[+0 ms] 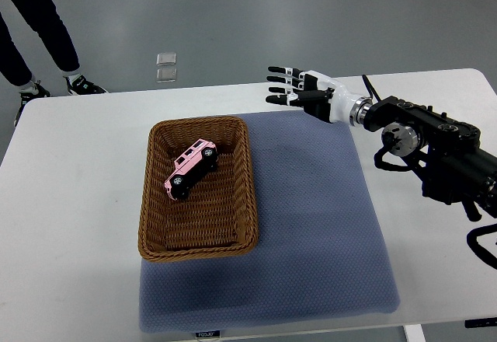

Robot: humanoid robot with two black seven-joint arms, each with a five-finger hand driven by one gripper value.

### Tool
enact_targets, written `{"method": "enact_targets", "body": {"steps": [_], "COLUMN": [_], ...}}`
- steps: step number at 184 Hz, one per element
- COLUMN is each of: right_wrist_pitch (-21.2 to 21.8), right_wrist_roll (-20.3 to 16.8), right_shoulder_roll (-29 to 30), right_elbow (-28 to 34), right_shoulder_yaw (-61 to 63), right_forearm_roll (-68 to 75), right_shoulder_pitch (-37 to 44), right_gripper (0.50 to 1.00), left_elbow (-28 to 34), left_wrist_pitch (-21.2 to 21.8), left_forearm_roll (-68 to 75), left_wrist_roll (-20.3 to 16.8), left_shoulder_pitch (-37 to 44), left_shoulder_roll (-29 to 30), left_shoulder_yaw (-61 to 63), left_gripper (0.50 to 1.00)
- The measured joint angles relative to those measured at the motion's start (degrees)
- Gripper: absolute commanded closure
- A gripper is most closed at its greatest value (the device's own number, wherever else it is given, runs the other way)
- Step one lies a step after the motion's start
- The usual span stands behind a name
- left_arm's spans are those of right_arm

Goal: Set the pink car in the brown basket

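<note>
A pink toy car [191, 170] with black wheels lies tilted on its side inside the brown wicker basket [243, 176], toward the basket's far half. My right hand [284, 85] hovers over the far edge of the mat, up and to the right of the basket, well apart from it. Its fingers are spread straight toward the left and hold nothing. The right arm [431, 136] comes in from the right edge.
The basket sits on a blue-grey mat [318, 225] on a white table [70, 202]. A person's legs and shoes [46, 62] stand on the floor beyond the table's far left corner.
</note>
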Motion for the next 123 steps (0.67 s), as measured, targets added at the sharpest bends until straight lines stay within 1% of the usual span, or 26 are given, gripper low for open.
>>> {"method": "enact_targets", "body": {"steps": [29,70,123], "right_wrist_pitch": [-0.32,-3.86,-4.29], "right_wrist_roll": [-0.93,-1.28,-1.19], "right_shoulder_roll": [-0.32,-0.29,-0.8], "right_elbow": [-0.13,-1.98,-3.45], "right_shoulder_yaw": [0.04,0.07,-0.01], "right_forearm_roll": [2.95,3.93,3.93], "right_shoulder_pitch": [-0.85,-1.31,-1.59], "right_gripper": [0.589,0.587,0.583], "left_elbow": [0.0,0.0,0.0], "left_wrist_pitch": [0.0,0.0,0.0], "left_forearm_roll": [0.0,0.0,0.0], "left_wrist_roll": [0.0,0.0,0.0], "left_shoulder_pitch": [0.0,0.0,0.01], "left_shoulder_roll": [0.0,0.0,0.0], "left_shoulder_yaw": [-0.01,-0.02,-0.01], "left_gripper": [0.5,0.5,0.5]}}
